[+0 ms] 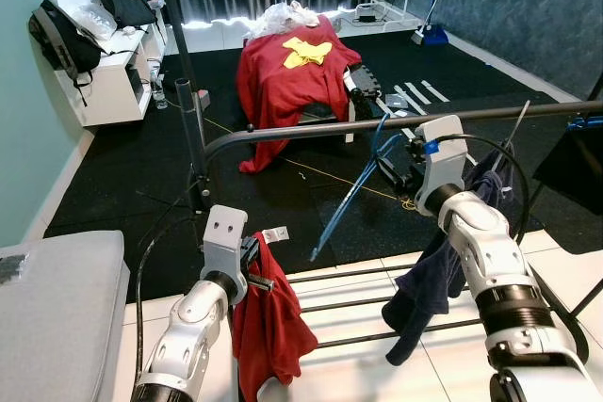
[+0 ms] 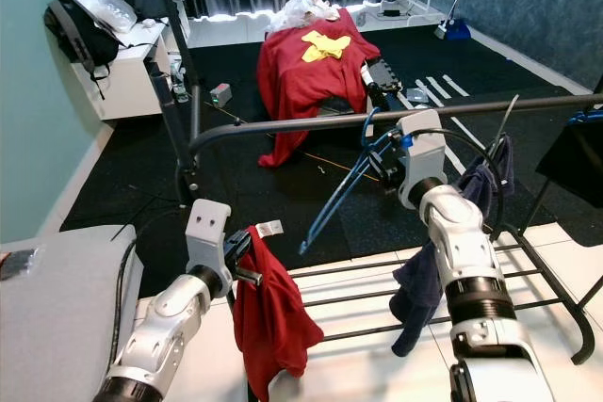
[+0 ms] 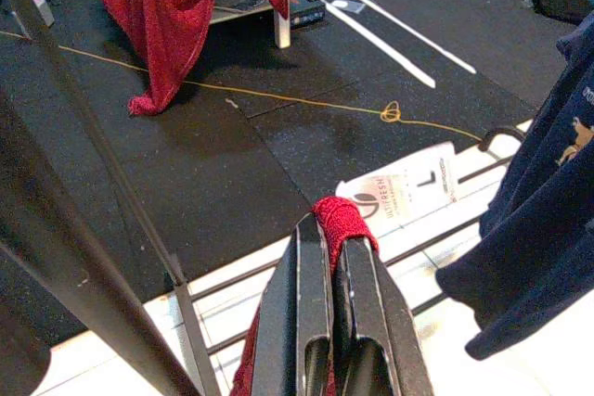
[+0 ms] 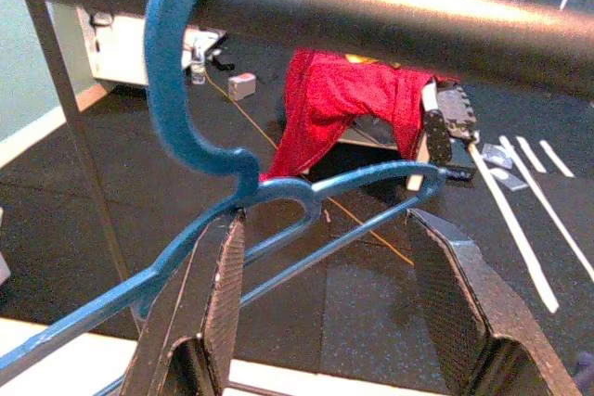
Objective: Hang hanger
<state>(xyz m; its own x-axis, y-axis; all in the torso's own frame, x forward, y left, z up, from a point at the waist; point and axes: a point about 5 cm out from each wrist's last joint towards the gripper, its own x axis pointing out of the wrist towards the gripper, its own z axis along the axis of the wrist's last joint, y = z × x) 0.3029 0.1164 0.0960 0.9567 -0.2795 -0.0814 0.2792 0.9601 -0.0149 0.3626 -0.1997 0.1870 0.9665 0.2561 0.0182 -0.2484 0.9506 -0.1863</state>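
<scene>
Blue hanger (image 1: 350, 197) hooks the rail (image 1: 377, 122), body slanting down-left; right gripper (image 4: 325, 303) jaws wide, left gripper (image 3: 332, 257) clamping red cloth (image 1: 268, 322).

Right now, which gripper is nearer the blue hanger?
Right. The right gripper sits open with its fingers either side of the blue hanger, just below its hook on the rail. The left gripper is lower down, clamping a red garment.
</scene>
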